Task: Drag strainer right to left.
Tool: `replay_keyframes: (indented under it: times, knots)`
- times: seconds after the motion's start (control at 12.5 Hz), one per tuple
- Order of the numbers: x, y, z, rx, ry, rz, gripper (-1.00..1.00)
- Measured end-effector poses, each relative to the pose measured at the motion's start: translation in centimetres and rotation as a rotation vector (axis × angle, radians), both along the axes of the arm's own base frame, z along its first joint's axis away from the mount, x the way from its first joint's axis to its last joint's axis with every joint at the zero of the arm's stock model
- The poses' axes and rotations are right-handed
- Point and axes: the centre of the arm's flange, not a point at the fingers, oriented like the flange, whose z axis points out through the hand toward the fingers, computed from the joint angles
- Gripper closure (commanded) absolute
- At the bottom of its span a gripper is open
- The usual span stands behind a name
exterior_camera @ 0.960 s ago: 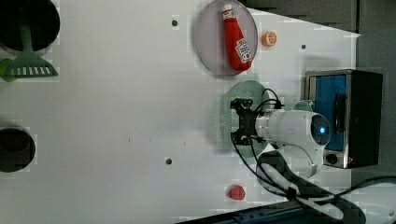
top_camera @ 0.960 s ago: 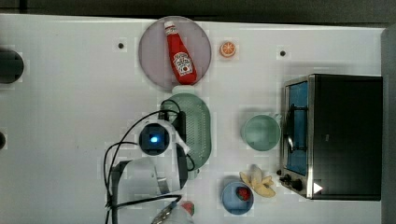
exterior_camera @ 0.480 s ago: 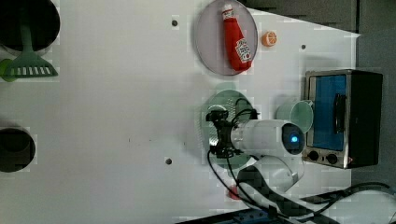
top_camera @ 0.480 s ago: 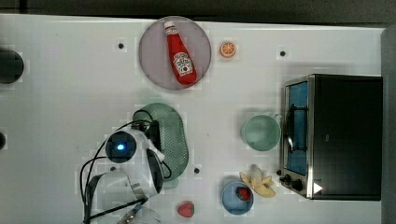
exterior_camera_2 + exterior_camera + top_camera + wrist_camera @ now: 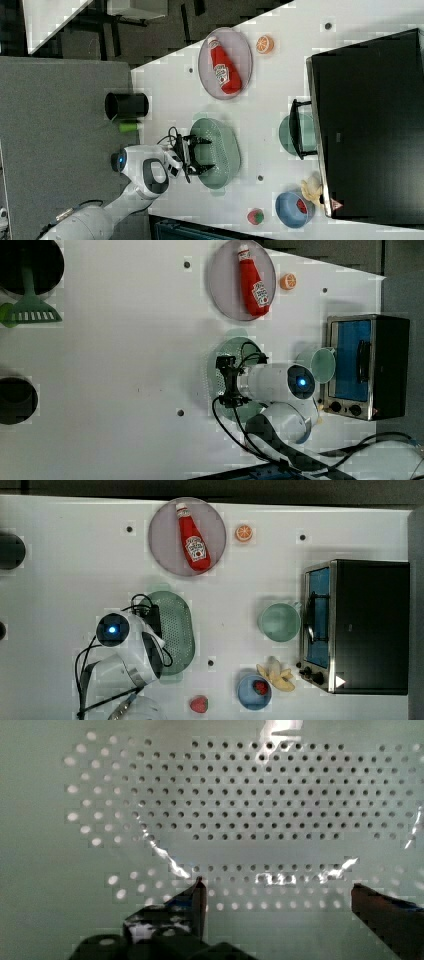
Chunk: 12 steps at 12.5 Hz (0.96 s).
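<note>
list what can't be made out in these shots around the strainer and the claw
- Top view: the arm covers the strainer's left rim and the claw itself.
- Left view: the arm hides much of the strainer; the cup is partly behind it.
- Wrist view: the open claw sits inside the strainer; whether its fingertips touch the perforated floor can't be told.
- Right view: the oven hides part of the cup.

Tool (image 5: pixel 226 381) spread wide over strainer (image 5: pixel 220 371); ketchup bottle (image 5: pixel 253 281) on plate (image 5: pixel 222 285)

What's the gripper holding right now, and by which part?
Nothing clamped. The gripper is open, fingers spread wide inside the pale mint-green oval plastic strainer, pinching neither wall nor rim.
</note>
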Motion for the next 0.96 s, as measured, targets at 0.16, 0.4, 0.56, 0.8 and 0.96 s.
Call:
replay_keyframes:
  times: [0.16,0.4,0.56,0.8,0.96]
  knots:
    - [1.3,1.2,-0.2,0.008,-0.001,-0.068,-1.00]
    - [3.3,3.9,0.2,0.013,-0.016,-0.095,-1.00]
    - [3.6,6.1,0.1,0.023,-0.019,-0.099,-1.00]
    - [4.1,10.7,0.3,0.072,-0.033,-0.096,-1.00]
    - [3.3,13.0,0.5,0.090,-0.027,-0.116,-1.00]
